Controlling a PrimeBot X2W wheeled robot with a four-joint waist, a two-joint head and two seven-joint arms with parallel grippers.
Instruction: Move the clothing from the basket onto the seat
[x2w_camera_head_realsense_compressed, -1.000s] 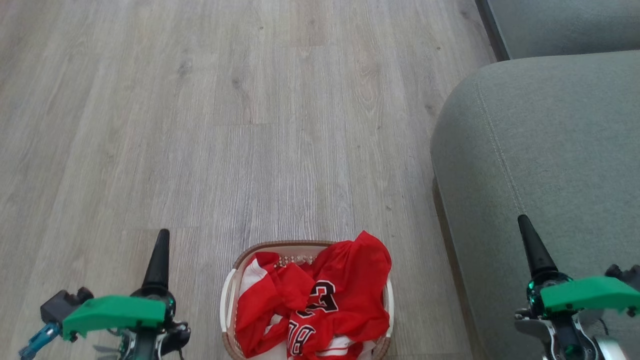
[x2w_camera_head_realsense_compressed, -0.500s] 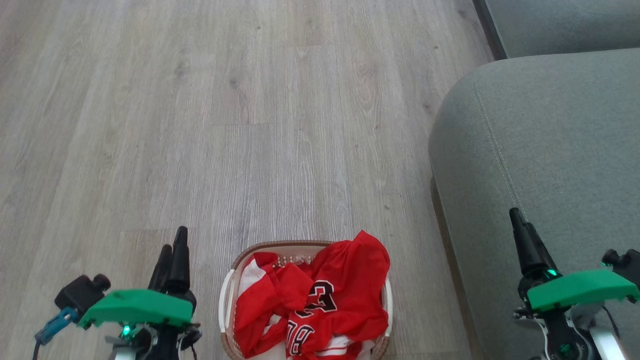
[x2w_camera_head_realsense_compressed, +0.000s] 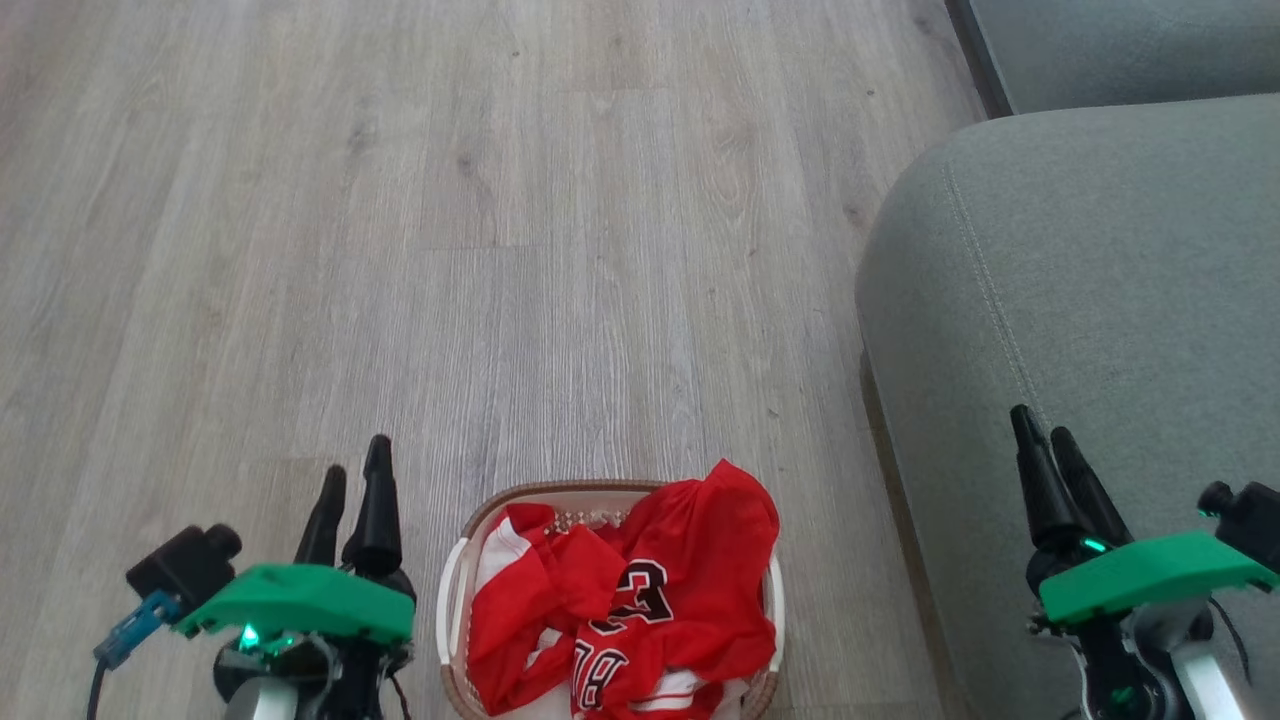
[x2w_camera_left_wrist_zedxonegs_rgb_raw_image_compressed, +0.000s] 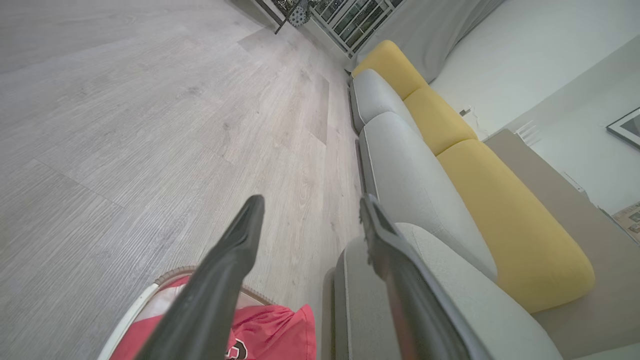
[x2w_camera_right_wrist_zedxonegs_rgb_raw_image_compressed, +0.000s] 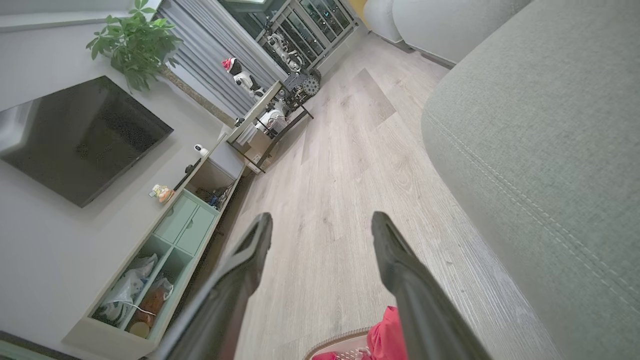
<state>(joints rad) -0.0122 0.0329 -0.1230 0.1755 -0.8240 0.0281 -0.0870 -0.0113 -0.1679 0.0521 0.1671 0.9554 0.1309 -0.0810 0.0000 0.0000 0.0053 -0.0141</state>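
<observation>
The left gripper (x2w_camera_head_realsense_compressed: 356, 455) and right gripper (x2w_camera_head_realsense_compressed: 1038, 421) are hovering spread and empty, flanking one oval cream perforated basket (x2w_camera_head_realsense_compressed: 560, 490) of crumpled red shiny clothing (x2w_camera_head_realsense_compressed: 690, 560).

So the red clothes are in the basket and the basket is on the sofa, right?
Not quite: the red clothes are in the basket, but the basket stands on the wooden floor beside the sofa cushion, not on it. The head view shows this.

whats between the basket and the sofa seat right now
Just a bare strip of wood floor separates the basket from the seat. The head view shows this, with nothing lying in the gap.
</observation>
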